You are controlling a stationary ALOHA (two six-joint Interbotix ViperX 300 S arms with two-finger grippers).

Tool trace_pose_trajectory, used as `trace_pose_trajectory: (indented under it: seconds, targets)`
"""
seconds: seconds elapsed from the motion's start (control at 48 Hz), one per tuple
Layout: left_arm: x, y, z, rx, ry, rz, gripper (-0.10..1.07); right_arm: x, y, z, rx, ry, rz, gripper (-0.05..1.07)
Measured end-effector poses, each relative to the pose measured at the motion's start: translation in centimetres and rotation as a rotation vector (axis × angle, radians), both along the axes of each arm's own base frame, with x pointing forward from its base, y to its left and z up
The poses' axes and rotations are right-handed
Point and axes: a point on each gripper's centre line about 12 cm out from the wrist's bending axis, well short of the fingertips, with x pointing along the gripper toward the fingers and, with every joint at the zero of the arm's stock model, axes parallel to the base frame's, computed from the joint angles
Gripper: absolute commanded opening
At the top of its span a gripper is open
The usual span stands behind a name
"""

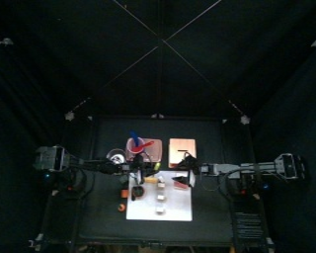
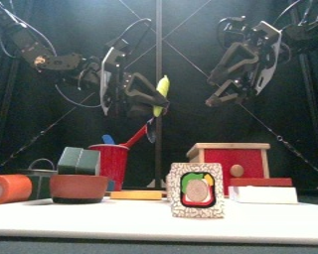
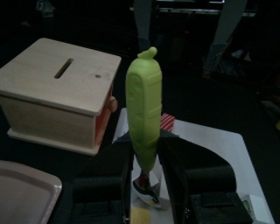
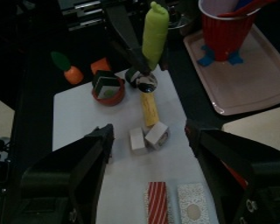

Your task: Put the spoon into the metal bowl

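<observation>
My left gripper is shut on the lower end of a yellow-green spoon, and the handle stands upright. In the front view the spoon hangs high above the table at the left gripper. In the right wrist view the spoon's small round shiny head shows below its handle. My right gripper is open and empty, held high on the right.
A wooden box with a slot stands at the back right. A red cup stands on the pinkish-red tray. On the white mat are a red-brown bowl with a dark green block in it and small blocks.
</observation>
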Motion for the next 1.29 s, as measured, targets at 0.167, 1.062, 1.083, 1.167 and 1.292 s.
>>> trace_pose_trajectory:
  seconds: [0.167, 1.062, 1.083, 1.167, 1.292]
  targets:
    - [-0.9, 0.6, -0.7, -0.001, 0.025, 0.019, 0.47, -0.1, 0.0, -0.3, 0.000, 0.008, 0.000, 0.96]
    - [-16.7, 4.4, -1.1, 0.105, 0.045, 0.233, 0.47, -0.3, 0.5, -3.1, 0.032, 0.089, -0.001, 0.96]
    - [-17.1, 4.7, -1.4, 0.099, 0.055, 0.251, 0.47, -0.3, 0.5, -3.1, 0.034, 0.091, 0.000, 0.96]
    - [-18.2, 5.6, -2.3, 0.077, 0.084, 0.317, 0.47, -0.2, 0.7, -3.2, 0.039, 0.093, 0.003, 0.96]
    - [-19.1, 6.1, -3.0, 0.044, 0.112, 0.370, 0.47, -0.2, 0.8, -3.3, 0.047, 0.096, 0.003, 0.96]
